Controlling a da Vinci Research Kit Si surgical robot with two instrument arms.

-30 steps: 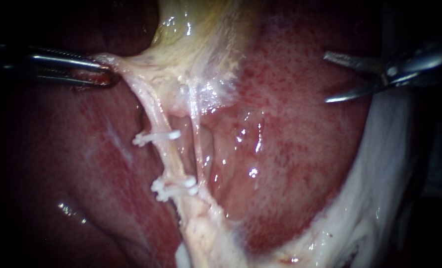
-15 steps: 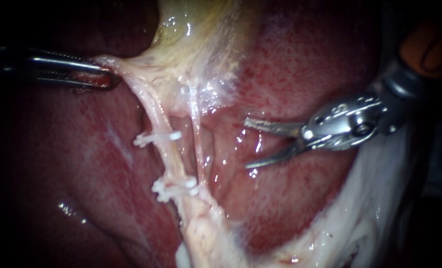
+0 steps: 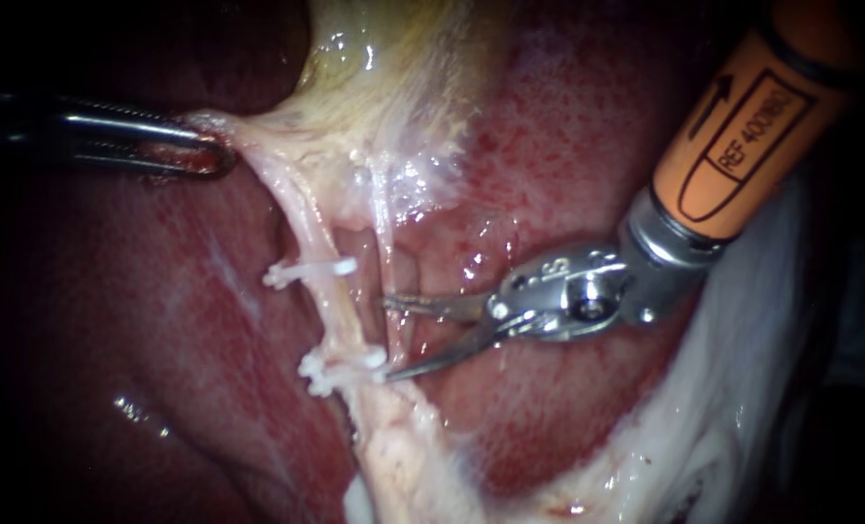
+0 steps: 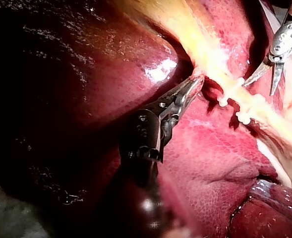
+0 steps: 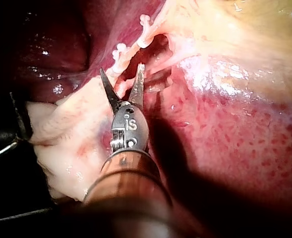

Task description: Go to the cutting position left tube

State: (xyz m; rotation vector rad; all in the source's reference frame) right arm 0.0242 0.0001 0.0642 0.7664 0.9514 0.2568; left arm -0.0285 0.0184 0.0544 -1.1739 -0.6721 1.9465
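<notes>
Against the liver [image 3: 568,175], the left instrument [image 3: 214,155] pinches the gallbladder [image 3: 393,87] edge, and the right instrument [image 3: 388,339], blades spread, stands short of cutting position: the left tube [image 3: 327,303] lies just ahead of its tips, which must next straddle it between the clips [image 3: 308,269].

The right instrument [image 3: 387,339] has an orange shaft, silver wrist, slim blades.
</notes>
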